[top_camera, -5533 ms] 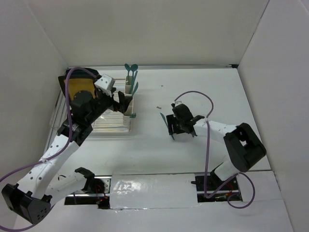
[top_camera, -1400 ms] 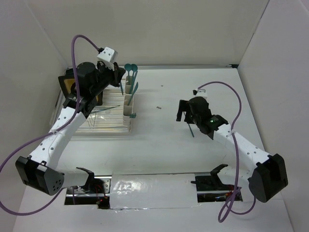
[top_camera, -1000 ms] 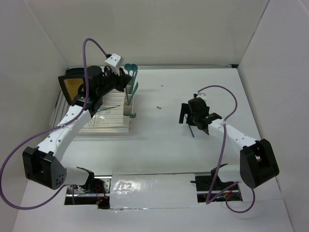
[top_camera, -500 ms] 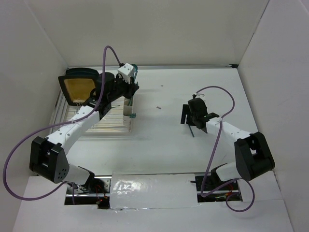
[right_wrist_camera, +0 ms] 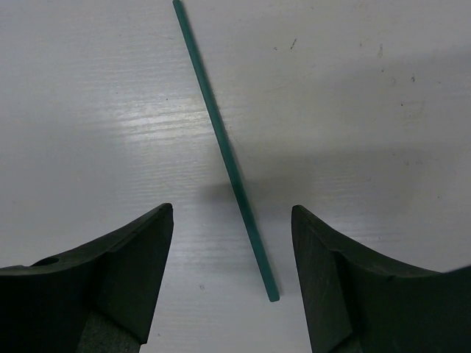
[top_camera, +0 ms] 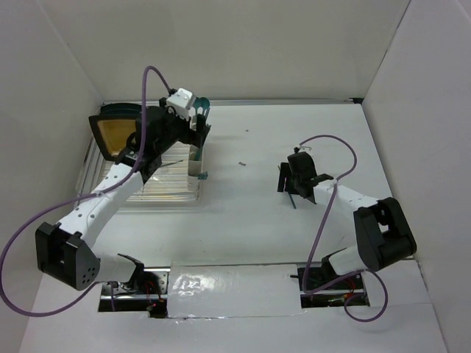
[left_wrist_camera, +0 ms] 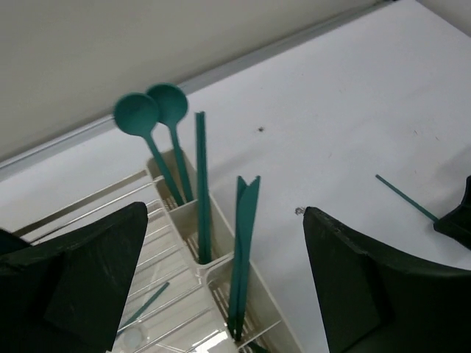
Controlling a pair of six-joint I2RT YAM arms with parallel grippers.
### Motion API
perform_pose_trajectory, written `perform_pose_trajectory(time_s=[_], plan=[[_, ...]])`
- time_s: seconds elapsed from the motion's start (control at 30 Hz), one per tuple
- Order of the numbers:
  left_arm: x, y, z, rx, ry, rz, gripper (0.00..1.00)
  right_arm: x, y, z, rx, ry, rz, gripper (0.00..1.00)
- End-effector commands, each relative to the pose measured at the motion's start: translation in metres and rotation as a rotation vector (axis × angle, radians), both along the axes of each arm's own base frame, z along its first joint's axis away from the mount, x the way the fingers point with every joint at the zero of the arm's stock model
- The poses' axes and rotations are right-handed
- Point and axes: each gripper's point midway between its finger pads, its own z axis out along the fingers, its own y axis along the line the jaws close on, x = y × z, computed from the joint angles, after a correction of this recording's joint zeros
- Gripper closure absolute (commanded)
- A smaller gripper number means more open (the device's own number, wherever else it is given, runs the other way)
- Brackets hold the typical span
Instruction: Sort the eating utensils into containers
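step: pick-up toward desk (top_camera: 243, 220) right edge | right gripper (right_wrist_camera: 231, 213) agape, empty, astride utensil (right_wrist_camera: 221, 147) | left gripper (left_wrist_camera: 224, 213) agape, empty | next: lower, pinch

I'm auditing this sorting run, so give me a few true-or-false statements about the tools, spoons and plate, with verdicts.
1. Two spoons stand in the far cup. True.
2. The right tool is shut on a utensil. False: it is open, straddling a slim teal utensil lying on the table.
3. The left tool is open and empty. True.
4. The plate lies flat mid-table. False: it sits at the far left, by the rack.
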Motion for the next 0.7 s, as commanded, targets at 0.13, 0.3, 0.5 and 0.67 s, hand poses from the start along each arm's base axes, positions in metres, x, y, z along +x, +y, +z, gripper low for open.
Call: perform_pose_trajectory(time_s=[0.13,0.3,0.5,0.67], plan=[[-0.035,0.035,0.079,-0.140,-0.108,0.045,0.00,0.008,-0.003,-0.016,-0.016,0.007,0.002,0.33],[-0.052,0.048,0.075,-0.169,-0.107,0.044,0.00,0.010,-0.002,-0.033,-0.015,0.057,0.013,0.44],[-0.057,0.051,0.066,-0.172,-0.094,0.051,0.00,0.016,-0.004,-0.045,-0.018,0.095,0.010,0.68],[-0.059,0.050,0.061,-0.177,-0.080,0.041,0.00,0.009,-0.003,-0.056,-0.003,0.155,0.030,1.00]])
